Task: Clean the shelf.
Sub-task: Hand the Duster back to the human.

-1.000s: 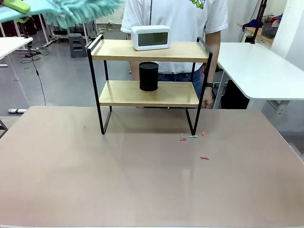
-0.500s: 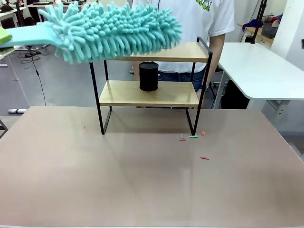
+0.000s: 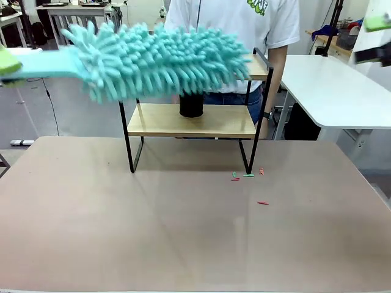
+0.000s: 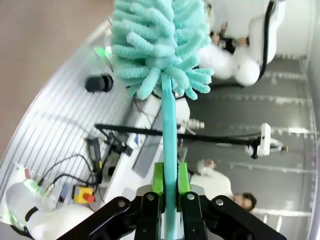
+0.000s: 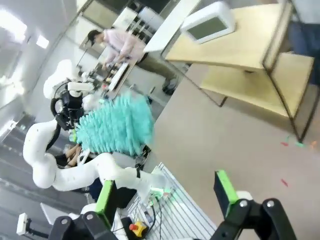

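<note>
Your left hand [image 4: 165, 200] clamps the fluffy teal duster's [image 3: 162, 58] flat handle; your right hand [image 5: 167, 197] gapes empty. The wood-and-black-wire shelf [image 3: 192, 121] stands at the tabletop's [image 3: 183, 226] far edge, near side bare.

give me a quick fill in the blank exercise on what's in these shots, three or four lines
1. The left claw is shut on the handle of a fluffy ____ duster.
2. On the lower board of the shelf stands a black ____.
3. The right claw has its fingers ____ and holds nothing.
4. The clock sits on the ____ board.

Missing words: teal; cylinder; open; top
</note>
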`<state>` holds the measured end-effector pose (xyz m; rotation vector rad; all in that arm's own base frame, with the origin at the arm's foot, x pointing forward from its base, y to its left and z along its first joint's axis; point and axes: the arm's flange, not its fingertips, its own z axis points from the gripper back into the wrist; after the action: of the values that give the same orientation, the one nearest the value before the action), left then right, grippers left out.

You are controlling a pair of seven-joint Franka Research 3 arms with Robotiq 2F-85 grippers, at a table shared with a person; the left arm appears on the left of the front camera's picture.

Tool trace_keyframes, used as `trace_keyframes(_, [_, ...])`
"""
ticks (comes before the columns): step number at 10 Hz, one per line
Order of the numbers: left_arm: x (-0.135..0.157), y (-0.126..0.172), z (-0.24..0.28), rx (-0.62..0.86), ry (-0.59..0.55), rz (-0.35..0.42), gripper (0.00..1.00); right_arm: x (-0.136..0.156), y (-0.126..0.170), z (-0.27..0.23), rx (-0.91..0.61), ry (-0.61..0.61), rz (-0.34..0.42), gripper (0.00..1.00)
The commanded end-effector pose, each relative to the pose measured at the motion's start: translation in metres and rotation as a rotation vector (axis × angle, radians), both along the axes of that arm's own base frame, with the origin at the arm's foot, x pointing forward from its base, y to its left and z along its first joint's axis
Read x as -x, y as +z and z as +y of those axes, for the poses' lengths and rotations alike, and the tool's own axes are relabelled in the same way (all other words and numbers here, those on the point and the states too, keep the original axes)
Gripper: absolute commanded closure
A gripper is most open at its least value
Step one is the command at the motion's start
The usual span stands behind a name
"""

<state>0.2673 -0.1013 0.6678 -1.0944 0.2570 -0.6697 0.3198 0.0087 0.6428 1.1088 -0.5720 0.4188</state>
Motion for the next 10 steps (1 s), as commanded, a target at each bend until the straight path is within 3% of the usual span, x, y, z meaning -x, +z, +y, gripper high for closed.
trace_keyframes(1, [-0.002, -0.006, -0.022, -0.015, -0.135, 0.042, 0.88, -0.031, -0.003, 0.04, -0.02, 0.137, 0.028, 0.0])
trace_keyframes(4, [0.005, -0.007, -0.058, 0.026, -0.263, 0.032, 0.88, -0.049, -0.038, 0.107, -0.024, 0.291, 0.167, 0.0])
trace_keyframes(6, [0.003, -0.009, -0.068, 0.02, -0.282, 0.039, 0.88, -0.036, -0.056, 0.143, -0.064, 0.457, 0.262, 0.0])
trace_keyframes(10, [-0.003, -0.016, -0.07, 0.014, -0.279, 0.071, 0.88, -0.006, -0.066, 0.152, -0.069, 0.624, 0.363, 0.0])
